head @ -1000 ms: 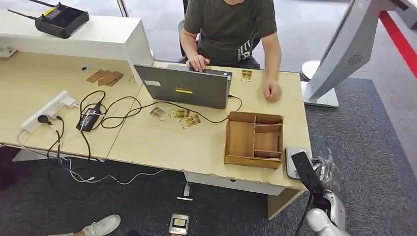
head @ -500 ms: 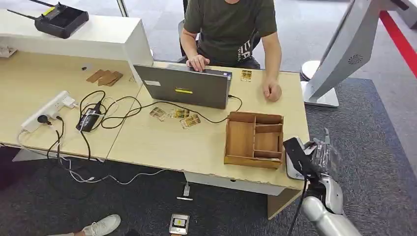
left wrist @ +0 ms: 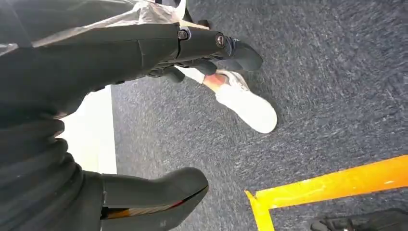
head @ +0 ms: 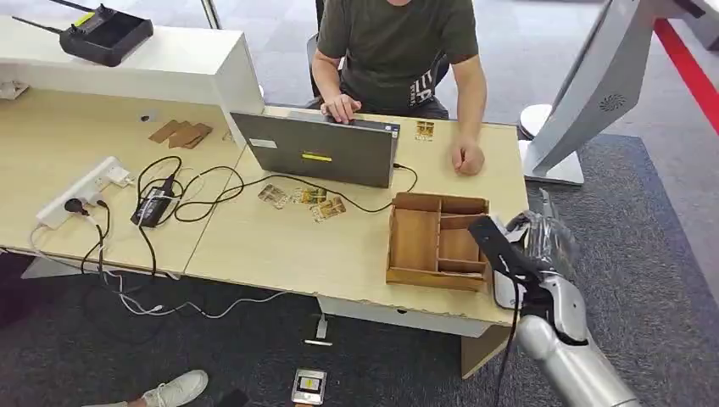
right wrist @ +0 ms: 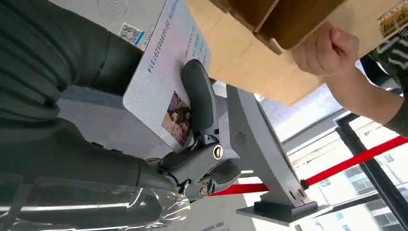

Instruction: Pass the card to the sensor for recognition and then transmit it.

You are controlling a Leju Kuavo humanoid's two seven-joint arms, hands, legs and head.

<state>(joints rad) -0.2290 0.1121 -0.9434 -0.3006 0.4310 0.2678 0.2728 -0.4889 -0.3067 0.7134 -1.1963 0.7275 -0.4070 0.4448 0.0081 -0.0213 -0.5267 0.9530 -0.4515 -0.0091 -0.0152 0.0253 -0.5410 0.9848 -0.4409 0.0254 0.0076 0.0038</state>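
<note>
My right hand (head: 536, 244), wrapped in clear film, hangs over the table's front right corner beside the wooden box (head: 438, 241). It holds a pale card (right wrist: 161, 82) with a small photo, a finger (right wrist: 198, 98) pressing on its face. The white sensor pad (head: 502, 293) lies under the hand, mostly hidden by the arm; in the right wrist view the sensor pad (right wrist: 115, 17), with a QR code, sits just behind the card. My left hand (left wrist: 120, 53) hangs above the carpet with nothing in it, its fingers apart.
A person sits behind the laptop (head: 315, 150), one fist (head: 468, 158) resting on the table near the box. Loose cards (head: 309, 199), cables and a power strip (head: 85, 188) lie to the left. A white kiosk stand (head: 585, 93) rises to the right.
My right hand has risen and moved left and forward with the card, from beside the table's corner to over the sensor pad and the box's edge.
</note>
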